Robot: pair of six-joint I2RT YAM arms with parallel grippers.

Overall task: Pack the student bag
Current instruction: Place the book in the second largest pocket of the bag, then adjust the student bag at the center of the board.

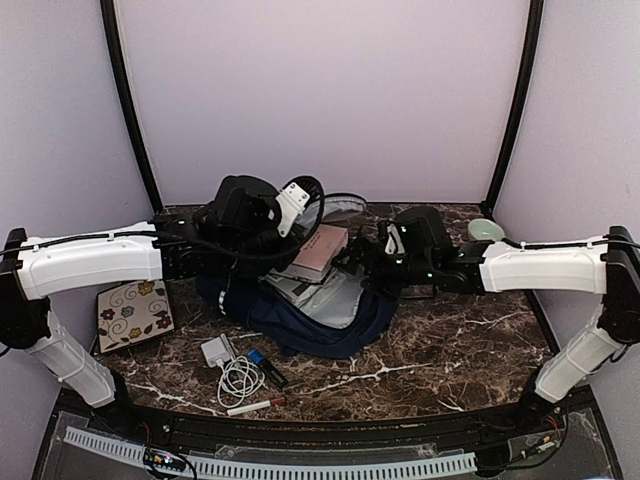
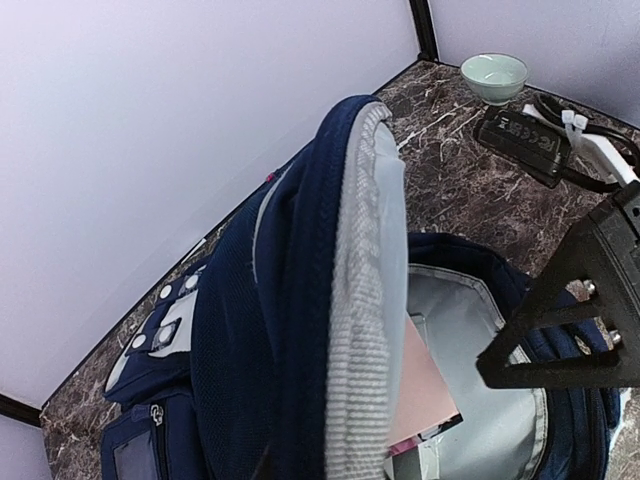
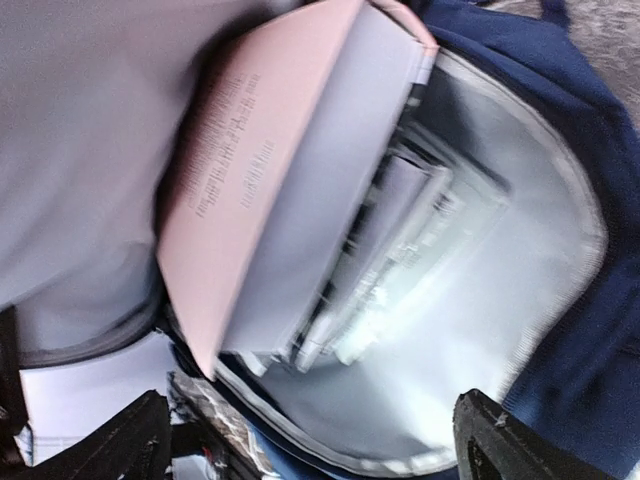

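Two arms reach in over the student bag, which lies open at the centre of the tabletop, its navy body toward the bottom of the overhead view and its mouth facing up. The left gripper is open around the bag's grey-lined flap, which stands upright at upper centre so the main compartment gapes. Without a grip the flap could drop over the opening.

The right gripper hangs just above the mouth, released, its fingers spread wide with nothing between them. Right below it a pink book leans into the compartment, resting on a stack of paler papers inside. It looks only partly seated, with one end up against the raised flap, so I'd judge it wants a nudge deeper.

Toward the lower left of the overhead view lie a flowered tile, a white charger with coiled cable and a marker, probably next to go in. A pale green bowl sits at the right rear.
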